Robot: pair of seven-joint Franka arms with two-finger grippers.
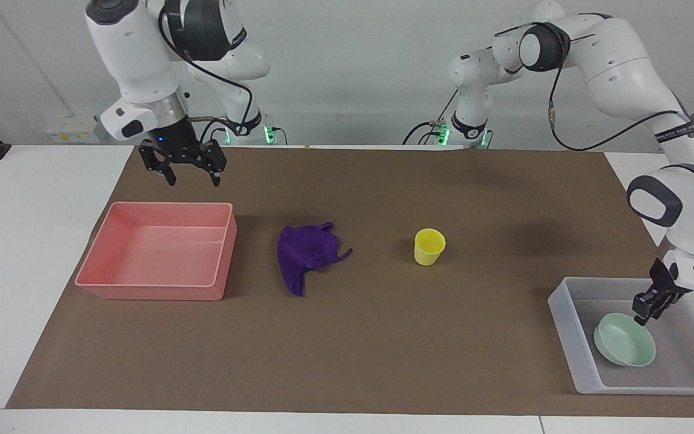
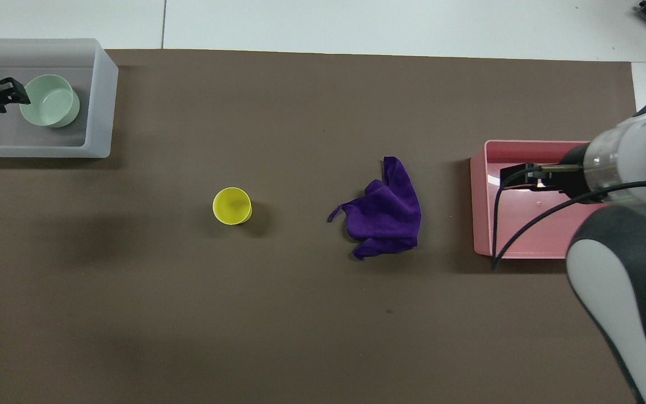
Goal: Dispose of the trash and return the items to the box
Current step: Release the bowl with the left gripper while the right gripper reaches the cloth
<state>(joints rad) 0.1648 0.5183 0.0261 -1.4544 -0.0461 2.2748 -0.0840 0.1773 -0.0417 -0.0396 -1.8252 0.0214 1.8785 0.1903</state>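
The mint-green bowl (image 1: 624, 348) (image 2: 49, 101) rests on the floor of the translucent box (image 1: 564, 313) (image 2: 101, 101) at the left arm's end of the table. My left gripper (image 1: 648, 307) (image 2: 12, 92) is open, just above the bowl's rim, and holds nothing. The purple cloth (image 1: 306, 253) (image 2: 387, 210) lies crumpled mid-table. The yellow cup (image 1: 429, 246) (image 2: 232, 206) stands upright beside it, toward the left arm's end. My right gripper (image 1: 189, 172) is open and empty in the air, over the pink bin.
An empty pink bin (image 1: 154, 292) (image 2: 483, 207) sits at the right arm's end, beside the cloth. A brown mat (image 1: 383, 361) covers the table. In the overhead view the right arm's forearm (image 2: 626, 269) hides part of the pink bin.
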